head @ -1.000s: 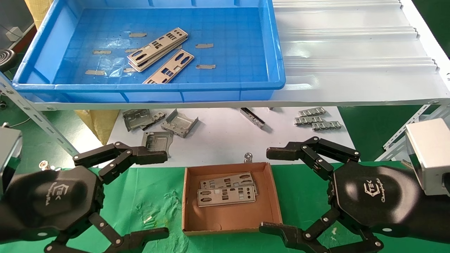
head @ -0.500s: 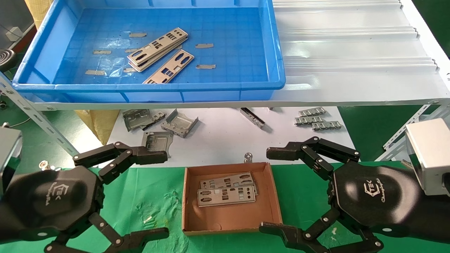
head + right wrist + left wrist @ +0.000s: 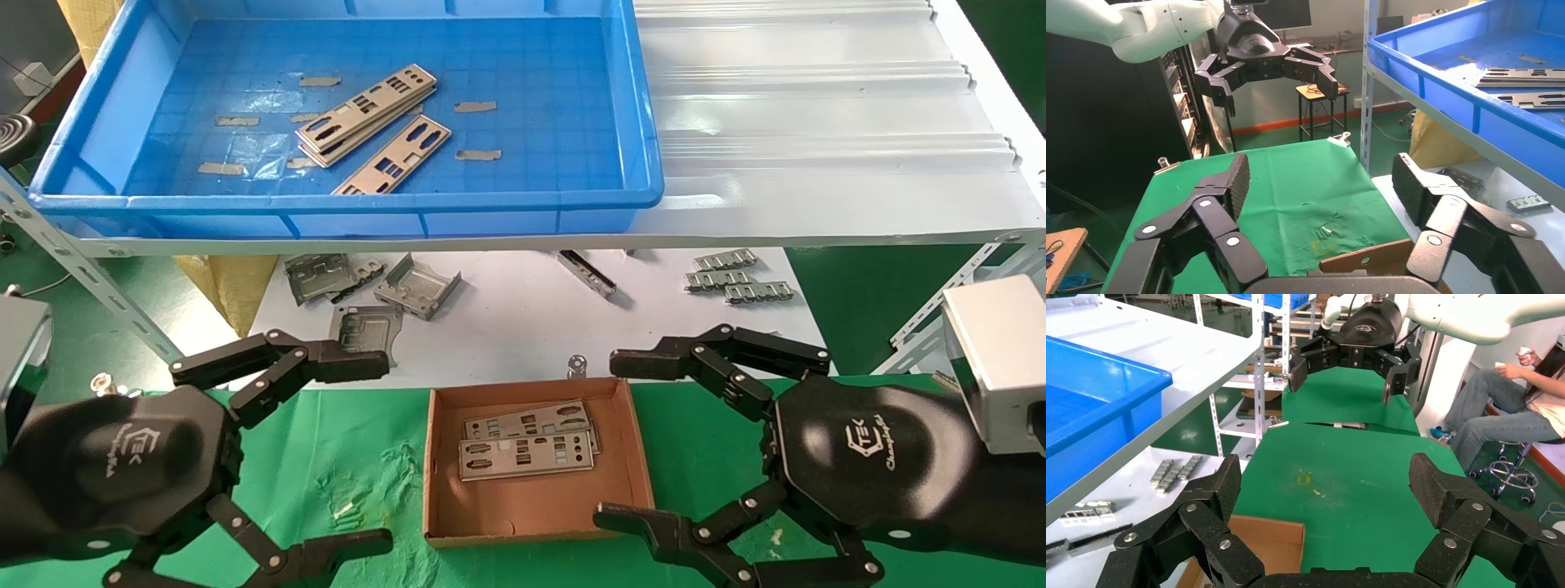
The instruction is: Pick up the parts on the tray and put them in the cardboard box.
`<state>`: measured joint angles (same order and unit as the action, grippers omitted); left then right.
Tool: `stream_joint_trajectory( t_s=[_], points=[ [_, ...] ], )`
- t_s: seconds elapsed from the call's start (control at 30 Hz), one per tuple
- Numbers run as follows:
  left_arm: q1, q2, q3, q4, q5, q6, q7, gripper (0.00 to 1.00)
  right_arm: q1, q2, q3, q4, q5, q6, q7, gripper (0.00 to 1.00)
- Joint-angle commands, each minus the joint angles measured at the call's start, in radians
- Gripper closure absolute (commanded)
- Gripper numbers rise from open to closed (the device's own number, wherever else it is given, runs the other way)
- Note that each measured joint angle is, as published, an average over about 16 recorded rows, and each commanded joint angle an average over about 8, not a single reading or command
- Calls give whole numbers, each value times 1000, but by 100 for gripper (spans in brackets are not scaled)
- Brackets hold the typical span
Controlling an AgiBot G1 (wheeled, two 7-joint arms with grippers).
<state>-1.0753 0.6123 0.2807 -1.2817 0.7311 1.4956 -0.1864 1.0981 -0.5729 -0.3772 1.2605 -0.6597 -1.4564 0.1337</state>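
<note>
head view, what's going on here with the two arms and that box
A two-armed robot is moving flat metal plates from the blue tray on the shelf into the cardboard box on the green cloth. Two plates already lie in the box, overlapping. Several more wait in the tray, some stacked and one beside the stack. The left gripper and the right gripper are both open and hold nothing, one on each side of the box.

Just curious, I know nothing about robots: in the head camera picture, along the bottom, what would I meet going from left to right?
Left gripper, fingers open → cardboard box holding plates → right gripper, fingers open.
</note>
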Motion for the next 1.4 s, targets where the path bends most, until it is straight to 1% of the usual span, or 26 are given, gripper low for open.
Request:
stream_joint_trajectory(
  t_s=[0.03,1.4],
  points=[
    [0,0,0,0,0,0,0,0,0,0,0,0,0,0,0,100],
    [-1,0,0,0,0,0,0,0,0,0,0,0,0,0,0,100]
  ],
)
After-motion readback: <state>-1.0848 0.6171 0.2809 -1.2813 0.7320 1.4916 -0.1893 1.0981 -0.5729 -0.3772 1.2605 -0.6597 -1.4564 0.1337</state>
